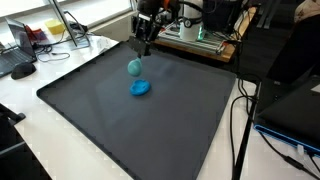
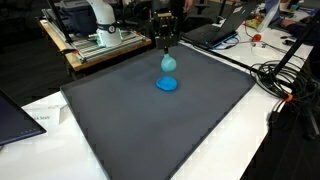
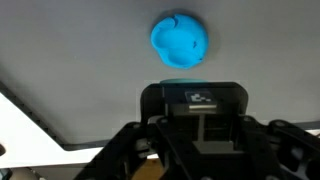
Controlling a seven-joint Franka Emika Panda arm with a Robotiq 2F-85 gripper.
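**Figure: Workbench surroundings**

A dark grey mat [image 2: 130, 130] covers a white table [image 2: 235, 150]. Black cables [image 2: 285, 75] trail along one edge. A wooden board [image 2: 90, 55] carrying equipment, a laptop [image 2: 15, 115] and desk clutter border the rest. Lighting is even and diffuse.

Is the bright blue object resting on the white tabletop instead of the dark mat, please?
No, in an exterior view the bright blue object lies on the dark mat, well inside its edges.
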